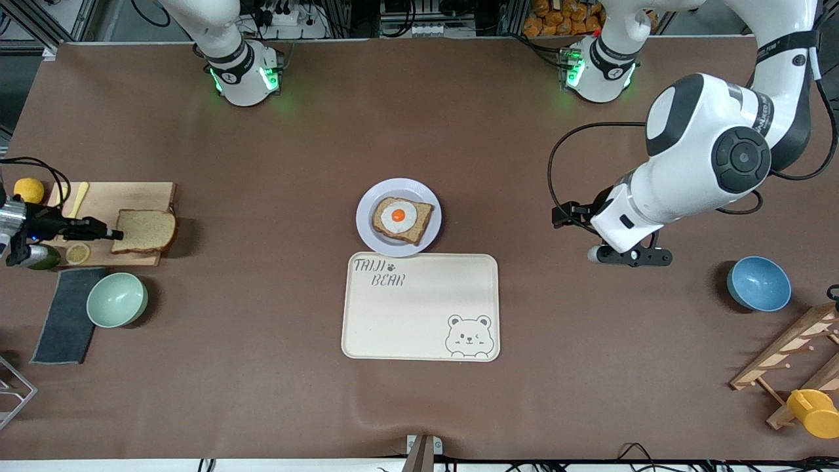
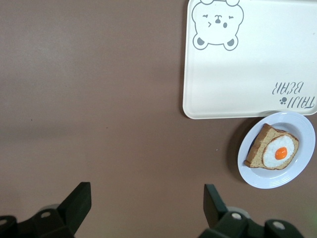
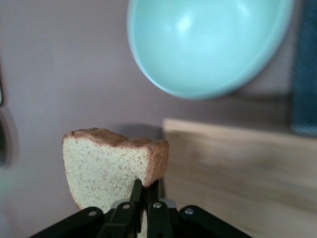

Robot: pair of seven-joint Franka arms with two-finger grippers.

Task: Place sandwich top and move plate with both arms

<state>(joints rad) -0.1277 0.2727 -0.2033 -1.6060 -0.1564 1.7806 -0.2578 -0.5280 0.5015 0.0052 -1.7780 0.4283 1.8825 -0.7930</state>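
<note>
The sandwich top [image 1: 144,231], a plain brown slice, is at the wooden cutting board [image 1: 124,196] toward the right arm's end of the table. My right gripper [image 1: 117,234] is shut on its edge. In the right wrist view the slice [image 3: 111,168] stands tilted up from the pinched fingertips of the right gripper [image 3: 147,184]. The pale plate [image 1: 367,226] sits mid-table and carries a slice with a fried egg [image 1: 402,219]. My left gripper [image 1: 629,257] hovers open over bare table toward the left arm's end. The left gripper [image 2: 147,188] holds nothing, with the plate [image 2: 262,176] off to one side.
A cream bear tray [image 1: 419,308] lies just nearer the camera than the plate. A mint bowl [image 1: 117,299] and grey cloth [image 1: 62,314] sit beside the board, with a lemon [image 1: 29,190] at its end. A blue bowl [image 1: 758,283], wooden rack [image 1: 793,354] and yellow cup [image 1: 813,413] occupy the left arm's end.
</note>
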